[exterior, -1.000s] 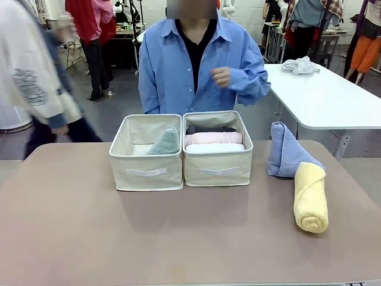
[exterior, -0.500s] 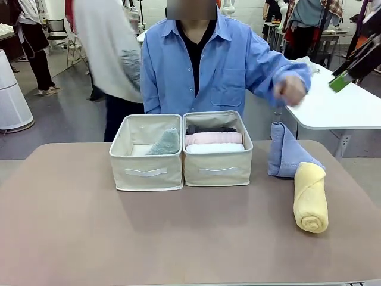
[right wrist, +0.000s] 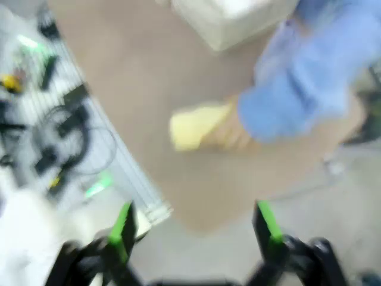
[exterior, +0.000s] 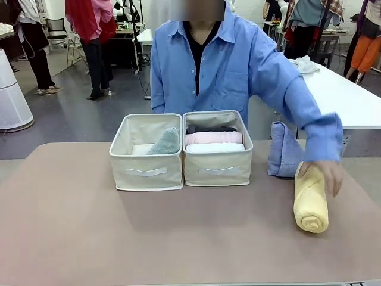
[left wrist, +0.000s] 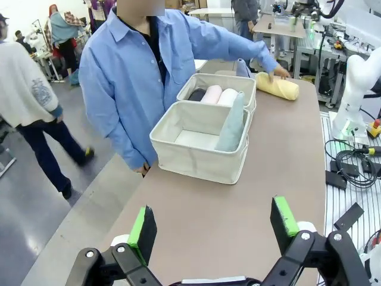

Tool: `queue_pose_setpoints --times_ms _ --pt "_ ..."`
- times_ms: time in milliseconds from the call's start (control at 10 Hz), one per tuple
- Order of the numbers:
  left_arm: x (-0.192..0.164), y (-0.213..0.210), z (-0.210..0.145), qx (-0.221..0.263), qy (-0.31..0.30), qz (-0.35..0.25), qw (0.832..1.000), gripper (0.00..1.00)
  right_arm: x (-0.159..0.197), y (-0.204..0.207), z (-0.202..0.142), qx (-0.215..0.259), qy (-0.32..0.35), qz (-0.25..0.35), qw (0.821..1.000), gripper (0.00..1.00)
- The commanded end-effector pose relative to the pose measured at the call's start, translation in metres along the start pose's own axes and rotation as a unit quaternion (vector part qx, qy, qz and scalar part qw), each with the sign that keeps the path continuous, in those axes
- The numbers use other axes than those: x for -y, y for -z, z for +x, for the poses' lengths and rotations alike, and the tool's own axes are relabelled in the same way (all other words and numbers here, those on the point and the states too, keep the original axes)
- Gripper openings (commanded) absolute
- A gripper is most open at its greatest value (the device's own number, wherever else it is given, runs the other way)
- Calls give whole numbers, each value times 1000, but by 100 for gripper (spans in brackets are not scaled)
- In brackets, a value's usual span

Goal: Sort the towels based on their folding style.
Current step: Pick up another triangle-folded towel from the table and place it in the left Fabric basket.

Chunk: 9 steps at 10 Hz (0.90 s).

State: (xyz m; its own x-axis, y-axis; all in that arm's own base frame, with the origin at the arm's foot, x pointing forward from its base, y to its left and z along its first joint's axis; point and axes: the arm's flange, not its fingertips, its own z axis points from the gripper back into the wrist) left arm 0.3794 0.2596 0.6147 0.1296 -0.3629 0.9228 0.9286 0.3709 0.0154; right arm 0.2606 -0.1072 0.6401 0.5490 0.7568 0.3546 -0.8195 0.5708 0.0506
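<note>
A yellow towel roll lies on the table at the right, and the person's hand rests on its far end. Behind it stands a light blue cone towel. The left bin holds a pale green cone towel. In the right bin lie dark grey, pink and white rolls. My left gripper hangs open above the table's end, far from the bins. My right gripper is open and blurred, high above the yellow roll and the hand.
A white table with a crumpled white cloth stands behind on the right. People walk in the background. Cables and a white robot base lie beside the table's side edge.
The person's arm has reached down from chest height to the yellow roll and now touches it. A passer-by crossed behind. The towels and bins have not moved.
</note>
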Motion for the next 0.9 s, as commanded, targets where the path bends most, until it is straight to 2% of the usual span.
queue_pose_setpoints --times_ms 0,300,600,800 --pt "2 1 0 12 7 6 1000 100 -11 -62 -79 7 37 12 999 100" --pt "2 1 0 12 7 6 1000 100 -5 -57 -115 8 56 23 998 100" --pt "2 1 0 12 7 6 1000 100 -3 -46 -121 3 50 31 998 100" --pt "2 1 0 12 7 6 1000 100 -3 -36 -112 -5 43 40 998 100"
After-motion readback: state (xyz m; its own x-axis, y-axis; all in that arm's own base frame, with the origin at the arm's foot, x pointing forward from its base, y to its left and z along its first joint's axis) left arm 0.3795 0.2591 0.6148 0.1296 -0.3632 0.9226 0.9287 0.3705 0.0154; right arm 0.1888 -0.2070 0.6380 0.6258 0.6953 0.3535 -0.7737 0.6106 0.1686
